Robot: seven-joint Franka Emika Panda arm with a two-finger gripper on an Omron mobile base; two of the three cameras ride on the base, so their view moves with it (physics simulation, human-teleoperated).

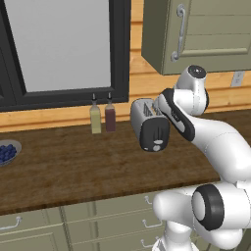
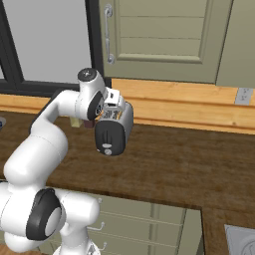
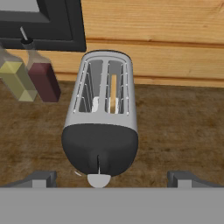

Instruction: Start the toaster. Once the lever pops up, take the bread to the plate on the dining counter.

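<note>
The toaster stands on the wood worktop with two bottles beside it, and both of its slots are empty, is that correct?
Not quite. The toaster does stand on the wood worktop beside the two bottles, but the hand view shows the bread in one slot.

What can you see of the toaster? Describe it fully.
The toaster is small, rounded and silver-grey, with a glossy black end panel facing the arm. It stands upright on the wood worktop, right of two bottles. The lever sits low on the panel. One slot holds the bread. Nothing grips it.
</note>
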